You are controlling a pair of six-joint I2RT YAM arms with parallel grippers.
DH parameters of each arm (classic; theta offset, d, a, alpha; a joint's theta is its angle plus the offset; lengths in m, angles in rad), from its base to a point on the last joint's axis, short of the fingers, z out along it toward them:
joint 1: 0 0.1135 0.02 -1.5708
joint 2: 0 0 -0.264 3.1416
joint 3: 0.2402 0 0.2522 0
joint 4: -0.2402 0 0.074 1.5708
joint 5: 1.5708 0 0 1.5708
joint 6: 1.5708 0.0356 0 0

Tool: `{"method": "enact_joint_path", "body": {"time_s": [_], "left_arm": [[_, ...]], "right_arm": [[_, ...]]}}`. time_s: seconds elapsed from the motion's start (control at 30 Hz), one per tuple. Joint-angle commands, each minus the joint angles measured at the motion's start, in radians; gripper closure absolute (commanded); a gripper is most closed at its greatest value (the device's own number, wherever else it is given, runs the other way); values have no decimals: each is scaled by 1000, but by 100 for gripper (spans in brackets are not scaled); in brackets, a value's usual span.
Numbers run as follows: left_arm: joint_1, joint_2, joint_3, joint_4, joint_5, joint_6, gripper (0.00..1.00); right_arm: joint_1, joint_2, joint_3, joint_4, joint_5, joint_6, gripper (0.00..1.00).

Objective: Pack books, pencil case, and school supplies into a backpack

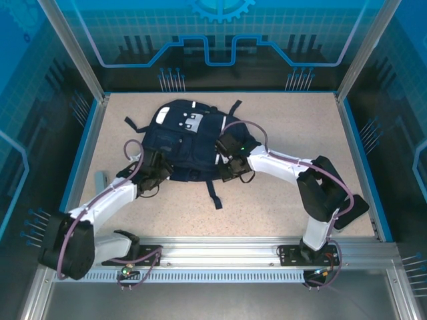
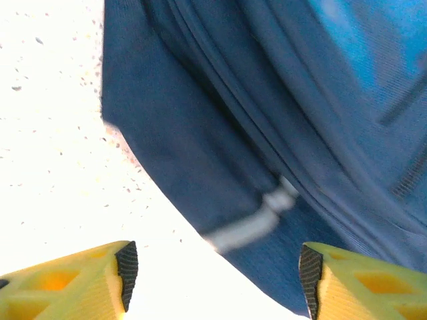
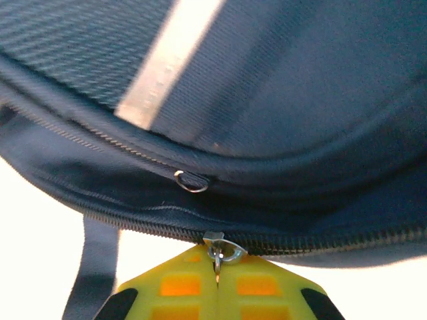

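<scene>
**Backpack (image 1: 190,143) with one zipper pull clamped by the right pincer**

The backpack is laid flat on the speckled table (image 1: 287,200), in the upper middle of the top view. Its long axis runs roughly left to right across the frame. The side bearing the light grey patch (image 1: 193,121) is pointed toward the upper edge, and the opposite side toward the arm bases.

The right gripper (image 1: 228,172) is placed at the pack's lower right edge and the left gripper (image 1: 160,175) at its lower left edge. The pack thus lies between them and above both in the frame.

In the right wrist view the yellow fingers (image 3: 180,293) are pressed together on a metal zipper pull (image 3: 217,253) at bottom centre. The zipper track (image 3: 320,243) is seen running left to right, just above the fingertips.

In the left wrist view the fingers (image 2: 80,287) are spread wide, with nothing held between them. Navy fabric fills the upper right. A blurred grey pull tab (image 2: 257,223) lies just beyond the gap.

The pencil case (image 1: 101,179) is seen at the left of the top view, beside the left arm and apart from the pack.

The coming move is judged to turn on the track's direction: the pull would need to be drawn sideways along it, not away from the fabric. The left arm is judged the nearer one for bracing the lower left edge. Whether the main compartment is open cannot be told.
</scene>
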Motion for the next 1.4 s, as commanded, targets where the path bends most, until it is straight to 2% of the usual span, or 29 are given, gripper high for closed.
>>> {"method": "enact_joint_path", "body": {"time_s": [0.0,0.17,0.3,0.4,0.6,1.0,1.17,1.37], "left_arm": [[16,-117,-12,-78,38,-33,28],[16,-193,-65,-1,188,-132,28],[16,-163,-90,121,296,-203,28],[16,-128,-101,198,337,-247,29],[15,-35,-111,283,355,-282,31],[16,87,-152,402,365,-330,45],[16,109,-177,441,362,-347,58],[16,113,-184,421,319,-317,74]], "right_arm": [[48,61,124,116,-229,-19,100],[79,149,231,158,-306,14,100],[88,194,292,156,-325,28,100],[89,200,300,159,-332,34,100],[90,196,284,155,-329,45,100],[116,172,245,123,-316,51,100],[137,166,225,100,-278,63,100],[148,125,181,28,-153,78,100]]}}
